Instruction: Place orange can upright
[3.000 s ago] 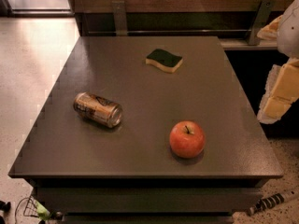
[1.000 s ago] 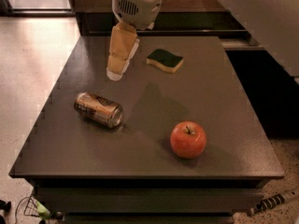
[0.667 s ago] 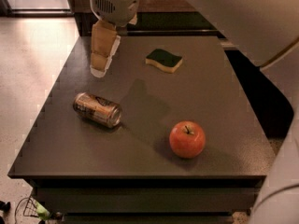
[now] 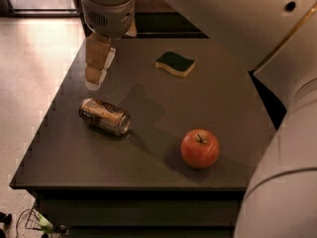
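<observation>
In the only camera view, the orange can (image 4: 105,116) lay on its side on the bench (image 4: 223,98), in the left middle of the frame. Its long axis ran from upper left to lower right, and one silver end faced the lower right. The gripper (image 4: 94,81) hung in the upper left of the frame. It pointed down and stood above and slightly to the upper left of the can, apart from it. It carried nothing, because the can rested free on the bench. Whether the gripper was open or closed I could not tell from this angle.

In my judgement the step in hand was the approach, and the grasp was not yet made. The next move would call for bringing the gripper down over the body of the can, across its round side, and closing on it. After that the can would need a turn so that one silver end meets the bench. A round can may roll away when touched, so the contact should be gentle.

The apple (image 4: 199,148) stood in the lower middle right, well apart from the can. The sponge (image 4: 175,64) lay in the upper middle.

The big pale arm (image 4: 223,14) covered the upper right and the right side of the frame and hid that edge of the bench. The far end of the can was hidden, and no pull tab could be made out. A dark shadow lay between the can and the apple.
</observation>
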